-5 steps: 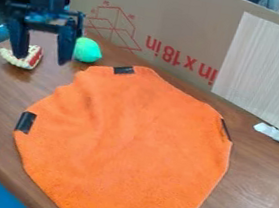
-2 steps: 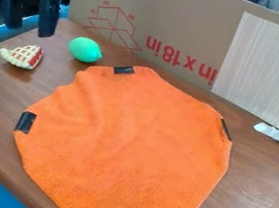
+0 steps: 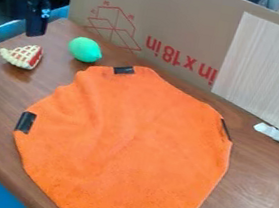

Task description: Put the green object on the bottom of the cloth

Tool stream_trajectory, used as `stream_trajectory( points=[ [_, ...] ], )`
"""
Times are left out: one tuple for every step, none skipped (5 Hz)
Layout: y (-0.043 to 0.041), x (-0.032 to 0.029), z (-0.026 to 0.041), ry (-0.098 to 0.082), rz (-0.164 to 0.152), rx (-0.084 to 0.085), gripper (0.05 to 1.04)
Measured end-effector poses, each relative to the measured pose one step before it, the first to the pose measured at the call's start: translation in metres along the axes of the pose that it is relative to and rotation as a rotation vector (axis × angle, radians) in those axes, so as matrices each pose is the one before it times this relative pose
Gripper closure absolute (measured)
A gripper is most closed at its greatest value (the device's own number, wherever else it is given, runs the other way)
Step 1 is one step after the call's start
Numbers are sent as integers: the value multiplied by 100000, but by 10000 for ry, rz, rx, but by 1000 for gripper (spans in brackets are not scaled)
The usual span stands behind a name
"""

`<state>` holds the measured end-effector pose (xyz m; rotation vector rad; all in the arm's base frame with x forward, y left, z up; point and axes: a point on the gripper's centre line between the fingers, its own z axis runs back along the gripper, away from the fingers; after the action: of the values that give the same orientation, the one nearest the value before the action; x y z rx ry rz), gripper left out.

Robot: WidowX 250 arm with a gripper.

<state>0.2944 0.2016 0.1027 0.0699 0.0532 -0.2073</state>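
pincer (image 3: 24, 26) turned; green object (image 3: 84, 49) lying sideways, tip right.

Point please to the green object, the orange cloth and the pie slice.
Green object (image 3: 84, 49): camera view, middle of its rounded body.
Orange cloth (image 3: 126, 147): camera view, middle of its surface.
Pie slice (image 3: 21, 56): camera view, on its lattice top.

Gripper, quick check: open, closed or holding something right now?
Gripper: open, holding nothing; the green object lies on the table, beyond the cloth's far edge.
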Motion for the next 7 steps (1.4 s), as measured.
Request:
stream_trajectory(
  points=[
    [254, 1134, 188, -1023, -2445, 484, 83],
    [749, 907, 35, -355, -2232, 103, 83],
    [879, 751, -928, -248, -1549, 175, 83],
    [434, 969, -877, -83, -1438, 220, 83],
    [492, 1308, -1002, 89, -1098, 168, 83],
    [540, 1123, -1076, 437, -1029, 216, 83],
    [1261, 553, -798, 1, -145, 86, 83]
  ],
)
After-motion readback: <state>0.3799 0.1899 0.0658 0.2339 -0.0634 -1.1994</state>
